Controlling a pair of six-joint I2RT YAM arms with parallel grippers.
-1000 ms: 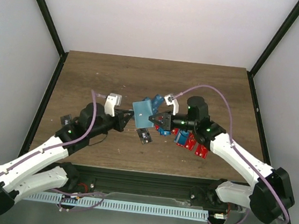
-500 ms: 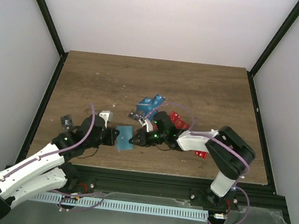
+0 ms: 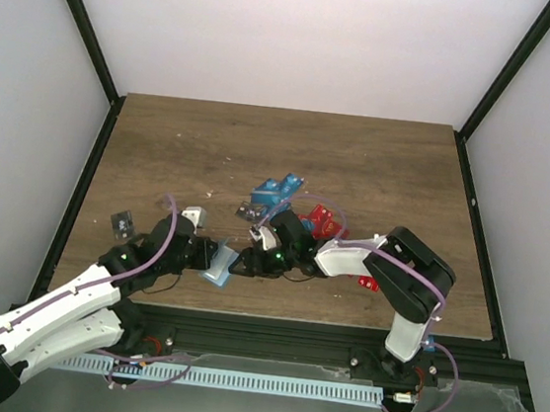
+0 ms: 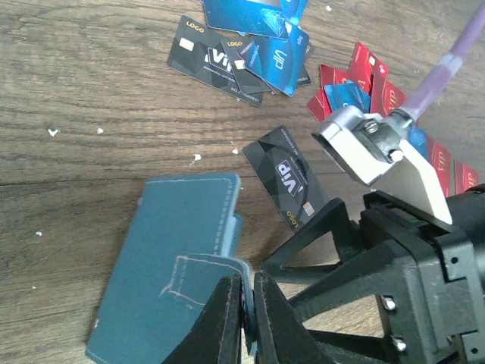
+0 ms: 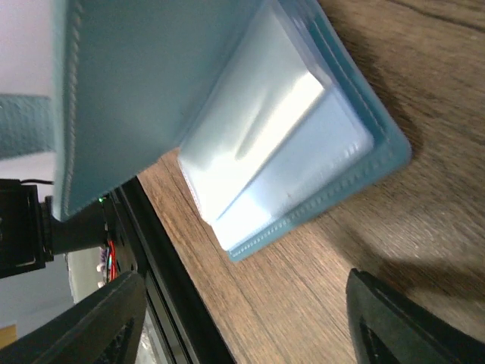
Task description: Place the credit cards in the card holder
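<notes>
Both arms are crowded at the near edge of the wooden table [image 3: 388, 169]. The left gripper [image 3: 207, 255] comes in from the left and sits right on the card holder [image 3: 218, 266], which is tipped up and showing a pale inner face. The right arm is folded back hard, and the right gripper [image 3: 242, 260] points at the holder from the other side, just beside it. The left jaws are closed on the holder, and the right jaws are open. Behind them sit a bunch of blue cards [image 3: 279, 189], some red cards [image 3: 319, 218], and one black card [image 3: 122, 220] well off to the left.
</notes>
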